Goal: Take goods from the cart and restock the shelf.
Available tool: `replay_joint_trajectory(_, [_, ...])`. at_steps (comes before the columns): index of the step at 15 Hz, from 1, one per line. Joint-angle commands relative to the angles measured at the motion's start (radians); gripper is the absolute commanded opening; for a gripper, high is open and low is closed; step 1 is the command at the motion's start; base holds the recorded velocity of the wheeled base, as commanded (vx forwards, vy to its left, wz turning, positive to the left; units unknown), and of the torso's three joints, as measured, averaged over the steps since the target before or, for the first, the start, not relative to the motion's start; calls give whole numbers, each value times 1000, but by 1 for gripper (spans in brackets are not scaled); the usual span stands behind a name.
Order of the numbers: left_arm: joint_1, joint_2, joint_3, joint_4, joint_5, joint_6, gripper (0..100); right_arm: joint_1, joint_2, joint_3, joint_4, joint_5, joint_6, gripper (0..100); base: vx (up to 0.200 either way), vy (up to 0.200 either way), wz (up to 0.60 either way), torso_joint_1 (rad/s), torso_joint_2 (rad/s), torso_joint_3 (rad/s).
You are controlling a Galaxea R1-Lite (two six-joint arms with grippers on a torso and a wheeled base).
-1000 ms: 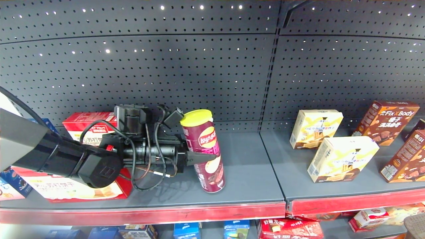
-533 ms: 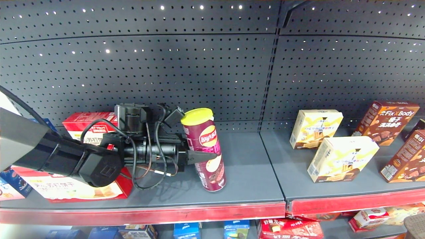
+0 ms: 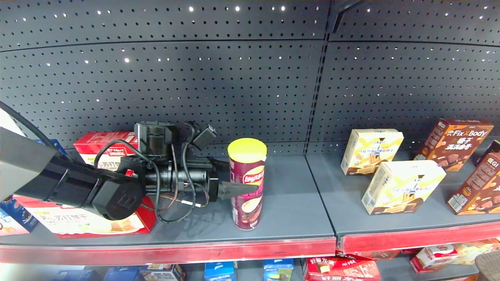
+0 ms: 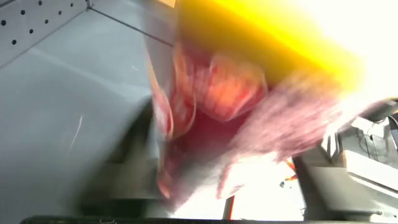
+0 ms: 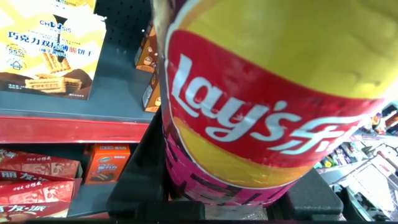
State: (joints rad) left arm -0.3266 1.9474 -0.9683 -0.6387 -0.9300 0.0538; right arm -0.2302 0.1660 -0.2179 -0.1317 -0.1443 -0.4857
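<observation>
A purple chips can [image 3: 247, 183] with a yellow lid stands upright on the grey shelf [image 3: 291, 203], near its front. My left gripper [image 3: 250, 181] reaches in from the left and straddles the can's middle. Its near finger [image 3: 238, 189] lies across the front of the can and the far one is hidden behind it; the fingers look slackened and open. The left wrist view shows the same can [image 4: 236, 106] as a blur close up. In the right wrist view a second chips can [image 5: 261, 124] is very close, with my right gripper [image 5: 236, 199] shut on its lower part.
Red boxes [image 3: 103, 150] [image 3: 86, 222] lie under and behind the left arm. Yellow boxes [image 3: 371, 150] [image 3: 402, 187] and brown boxes [image 3: 455, 142] stand on the right bay. Bare shelf lies between the can and the yellow boxes. A red lip [image 3: 168, 251] edges the shelf.
The can was tilted in the left gripper; now it stands upright and lower on the shelf. The near finger has shifted slightly outward. The arm itself has stayed put.
</observation>
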Motion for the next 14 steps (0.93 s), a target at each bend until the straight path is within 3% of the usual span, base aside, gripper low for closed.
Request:
replay_joint_trajectory(1, [-2, -2, 8, 1, 2, 0, 100, 0, 3, 0, 0, 0, -1, 0, 0, 0, 0, 0, 0, 0])
replay_joint_trajectory(4, [-3, -5, 13, 1, 28, 0, 100, 0, 3, 0, 0, 0, -1, 0, 0, 0, 0, 0, 0, 0])
replay_joint_trajectory(14, [-3, -53, 53, 1, 36, 0, 100, 0, 4, -26, 0, 0, -1, 0, 0, 0, 0, 0, 0, 0])
